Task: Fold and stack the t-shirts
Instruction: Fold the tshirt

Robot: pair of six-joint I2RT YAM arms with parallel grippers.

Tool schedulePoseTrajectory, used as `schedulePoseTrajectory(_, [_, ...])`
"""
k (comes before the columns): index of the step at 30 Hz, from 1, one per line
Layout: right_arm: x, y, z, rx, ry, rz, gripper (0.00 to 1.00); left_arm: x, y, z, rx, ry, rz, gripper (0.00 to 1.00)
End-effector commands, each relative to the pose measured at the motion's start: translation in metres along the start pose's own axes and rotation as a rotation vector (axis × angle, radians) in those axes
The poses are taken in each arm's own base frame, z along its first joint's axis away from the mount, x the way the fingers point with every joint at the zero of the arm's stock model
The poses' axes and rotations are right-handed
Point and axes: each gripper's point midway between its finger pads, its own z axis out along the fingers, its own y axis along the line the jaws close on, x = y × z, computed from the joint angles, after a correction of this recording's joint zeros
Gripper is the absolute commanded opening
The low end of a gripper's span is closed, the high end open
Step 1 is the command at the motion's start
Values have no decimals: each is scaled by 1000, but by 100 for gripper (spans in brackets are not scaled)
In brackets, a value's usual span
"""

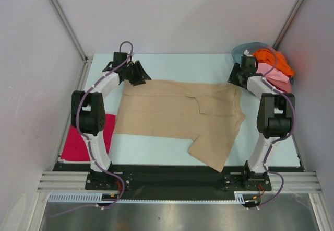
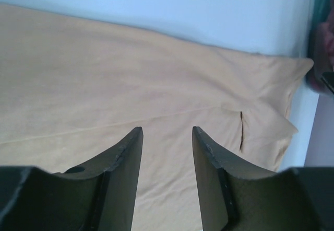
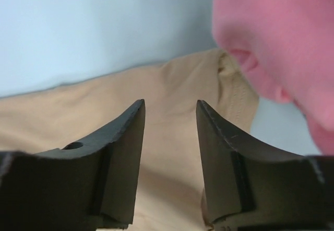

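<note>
A large tan t-shirt (image 1: pixel 172 117) lies spread across the middle of the table, one sleeve hanging toward the near edge. It fills the left wrist view (image 2: pixel 130 84) and shows under the right gripper too (image 3: pixel 172 116). My left gripper (image 1: pixel 140 73) hovers open over the shirt's far left corner, with nothing between its fingers (image 2: pixel 167 131). My right gripper (image 1: pixel 236 77) stands open over the far right corner, also empty (image 3: pixel 170 105). A magenta-red t-shirt (image 1: pixel 78 142) lies at the left edge. Pink (image 1: pixel 274 74) and orange (image 1: pixel 274 58) t-shirts sit piled at the back right; the pink one (image 3: pixel 276 37) looms close in the right wrist view.
A teal basin (image 1: pixel 245 49) holds the pile of shirts at the back right corner. White walls close in the table on the left, back and right. The arm bases stand on the black rail (image 1: pixel 172 181) along the near edge.
</note>
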Motion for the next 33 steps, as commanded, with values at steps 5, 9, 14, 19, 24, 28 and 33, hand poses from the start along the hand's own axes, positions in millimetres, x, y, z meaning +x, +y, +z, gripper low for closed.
schedulePoseTrajectory(5, [-14, -13, 29, 92, -6, -68, 37, -30, 31, 21, 34, 2, -110, 47])
schedulePoseTrajectory(9, [-2, -25, 46, 147, 55, -88, 35, -26, 50, 28, -7, 8, -144, 46])
schedulePoseTrajectory(14, [9, -39, 68, 218, 115, -102, 35, -29, 63, 31, -42, -7, -150, 47])
schedulePoseTrajectory(19, [13, -61, 86, 343, 151, -176, 36, -34, 78, 37, -57, -2, -182, 47])
schedulePoseTrajectory(24, [7, -82, 97, 458, 145, -247, 37, -45, 80, 24, -85, -52, -171, 47])
schedulePoseTrajectory(28, [-9, -84, 106, 481, 98, -288, 40, -58, 56, -5, -54, -122, -160, 47])
schedulePoseTrajectory(33, [-43, -33, 75, 492, -47, -398, 56, -45, 24, -79, -53, -257, -114, 50])
